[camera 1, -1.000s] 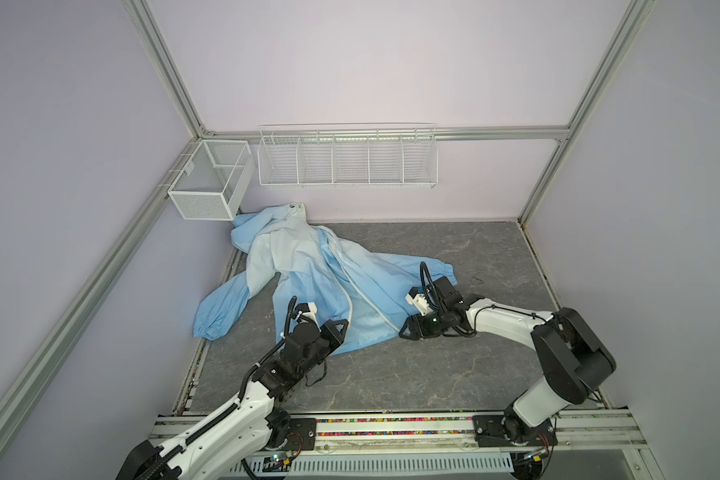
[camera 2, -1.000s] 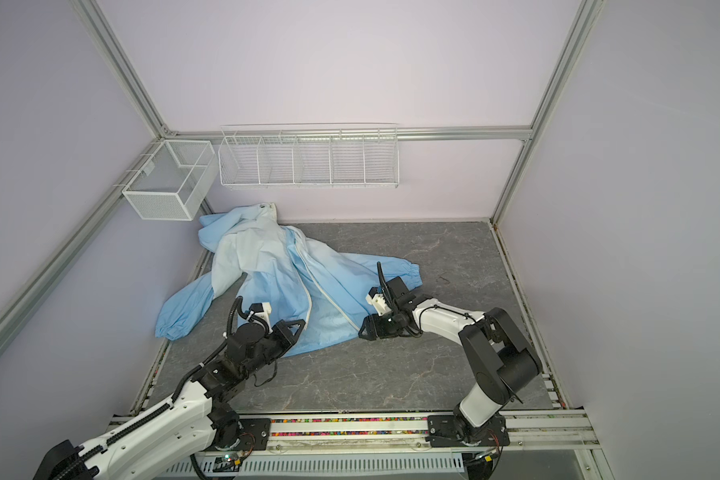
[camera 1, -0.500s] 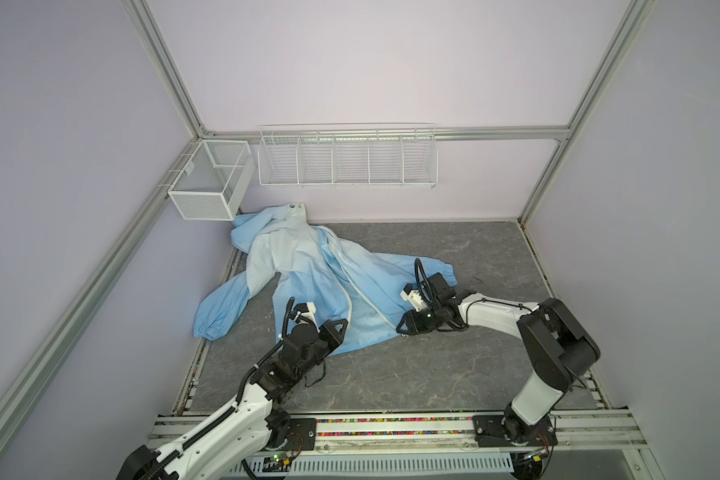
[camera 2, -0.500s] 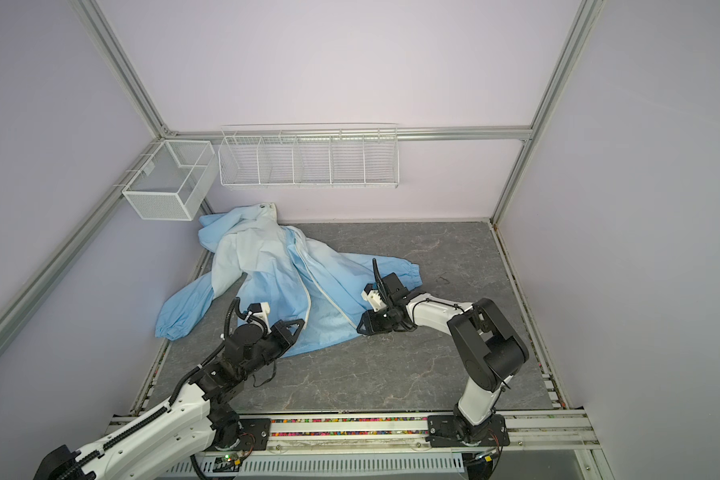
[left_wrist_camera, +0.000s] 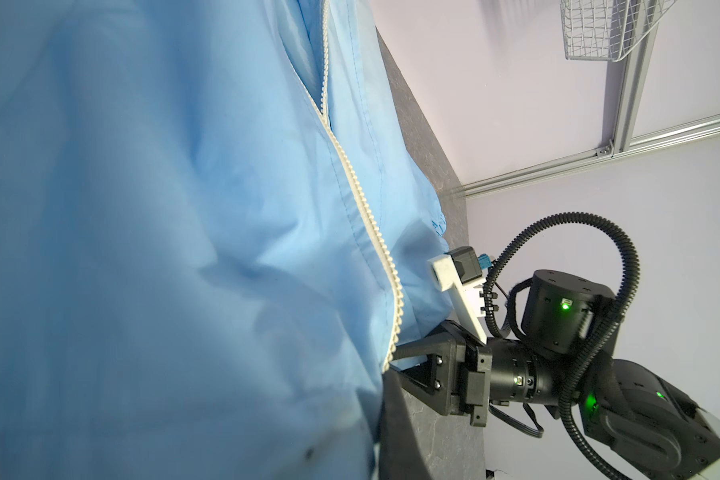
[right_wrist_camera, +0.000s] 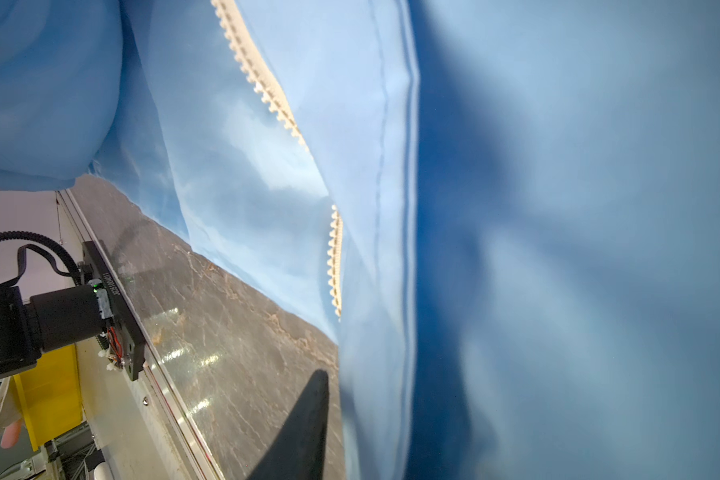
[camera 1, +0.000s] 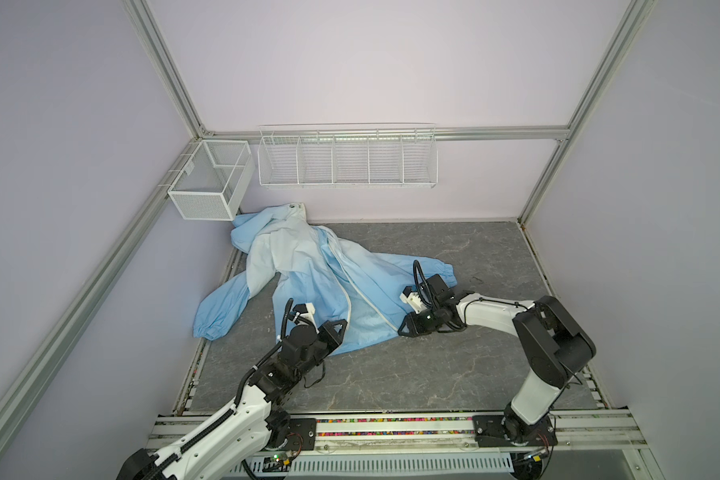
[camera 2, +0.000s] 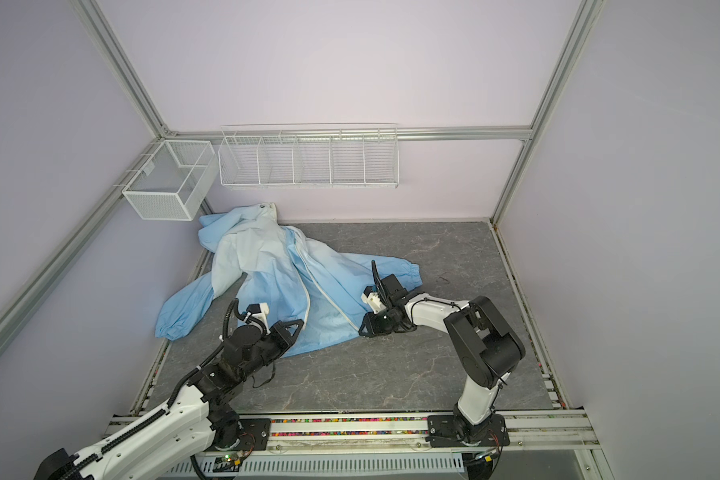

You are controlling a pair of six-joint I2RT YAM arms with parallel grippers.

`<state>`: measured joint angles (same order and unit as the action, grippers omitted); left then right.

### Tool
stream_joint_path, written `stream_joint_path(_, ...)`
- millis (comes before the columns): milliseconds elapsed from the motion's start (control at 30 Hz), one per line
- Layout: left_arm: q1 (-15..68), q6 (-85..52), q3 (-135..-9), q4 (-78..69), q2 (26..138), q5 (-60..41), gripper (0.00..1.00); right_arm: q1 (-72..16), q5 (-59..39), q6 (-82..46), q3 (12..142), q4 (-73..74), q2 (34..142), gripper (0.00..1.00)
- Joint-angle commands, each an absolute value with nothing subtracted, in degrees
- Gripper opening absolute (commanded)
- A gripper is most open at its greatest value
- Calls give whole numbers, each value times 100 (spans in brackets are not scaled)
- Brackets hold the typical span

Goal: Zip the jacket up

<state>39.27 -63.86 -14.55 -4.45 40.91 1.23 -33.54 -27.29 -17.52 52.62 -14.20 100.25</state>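
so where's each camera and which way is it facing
Both top views: high in front, looking down on the jacket; left arm and right arm show.
Left wrist: low by the jacket, facing across the zipper to the right gripper.
Right wrist: low by the jacket, facing the left arm base; own finger shows.
Shared: zipper, in both wrist views.

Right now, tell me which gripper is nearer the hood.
Left. In the top views, the left gripper is at the jacket's near hem, more directly below the hood. The right gripper is at the hem's right corner, farther away.
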Motion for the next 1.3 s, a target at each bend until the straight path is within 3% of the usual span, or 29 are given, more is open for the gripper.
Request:
stream_joint_path(0,3901,-6411,-1366,-396,3978,198,0,-3387,-2821,-1634,5330,-1459,10099,30)
stream_joint_path(233,3886,-6322,-1445,-88,3781,288,0,-3380,-2873,-1670,5337,-1459,10046,22)
stream_joint_path(433,3850,-5970,-1760,274,3728,316,0,-3362,-3003,-1813,5456,-1459,9951,7)
stream_joint_path(767,3806,-5136,-3100,1334,4174,721,0,-3345,-3283,-2074,6024,-1507,9736,7)
stream_joint_path(933,3806,-4459,-3733,1441,4698,818,0,-3357,-2692,-2056,6693,-1982,9606,7)
stream_joint_path(1100,3797,-4488,-3244,201,4749,1123,0,-3359,-1707,-2317,7479,-2342,9661,7)
stream_joint_path(1267,3797,-4354,-3103,-157,4394,1793,0,-3347,-1677,-2276,7664,-1831,9545,7)
